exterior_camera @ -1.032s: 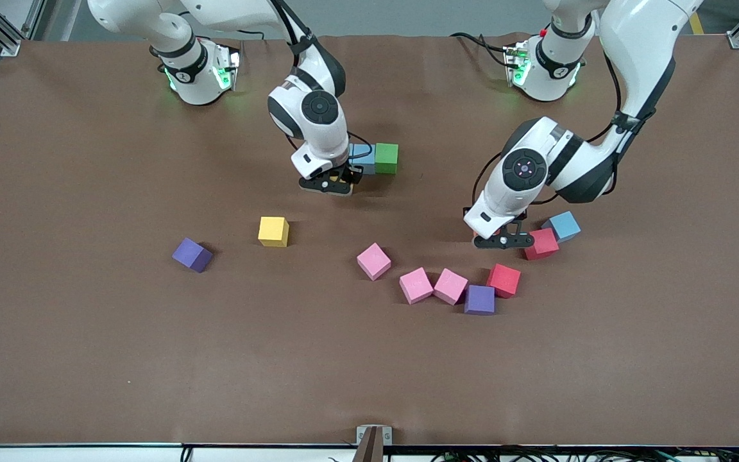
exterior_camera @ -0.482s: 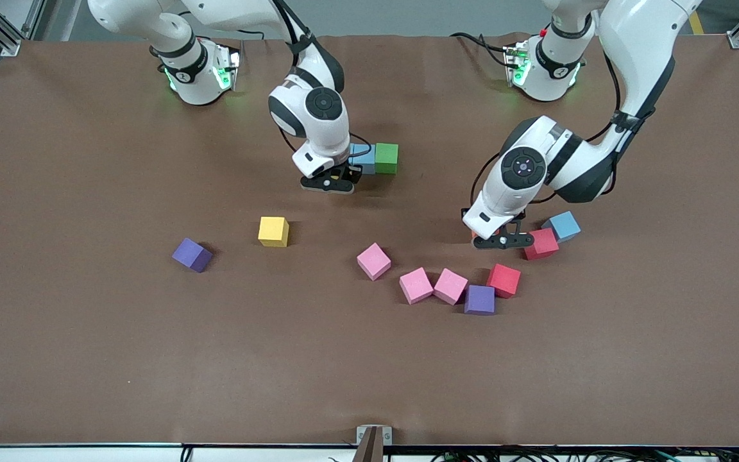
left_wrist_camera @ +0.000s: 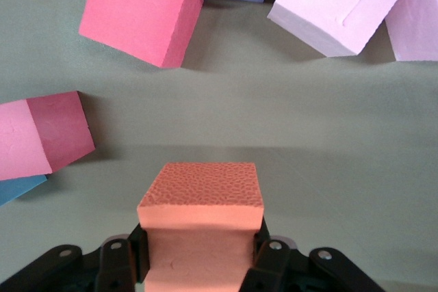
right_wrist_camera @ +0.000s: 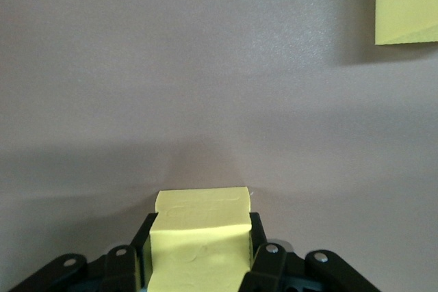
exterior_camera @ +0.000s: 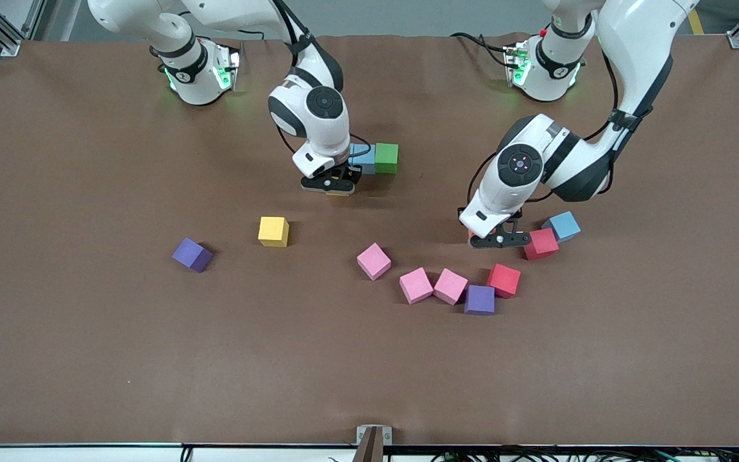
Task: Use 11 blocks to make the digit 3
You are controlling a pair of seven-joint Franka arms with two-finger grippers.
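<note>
My right gripper [exterior_camera: 328,186] [right_wrist_camera: 200,254] is shut on a yellow block [right_wrist_camera: 200,234], low over the table beside a light blue block [exterior_camera: 362,157] that touches a green block [exterior_camera: 386,158]. My left gripper [exterior_camera: 498,240] [left_wrist_camera: 202,258] is shut on the orange block [left_wrist_camera: 202,213], well above the table next to a red cube [exterior_camera: 541,243] and another light blue block [exterior_camera: 564,226]. Loose blocks lie nearer the front camera: yellow [exterior_camera: 273,231], purple [exterior_camera: 192,255], three pink [exterior_camera: 373,260] [exterior_camera: 416,285] [exterior_camera: 450,285], and a second purple [exterior_camera: 479,299].
A second red cube [exterior_camera: 504,280] touches the purple block in the cluster under the left arm. The brown mat [exterior_camera: 151,359] covers the table. Both arm bases stand along the edge farthest from the front camera.
The left gripper with the orange block has shifted slightly toward the right arm's end. The right gripper has barely moved. No block on the table has moved.
</note>
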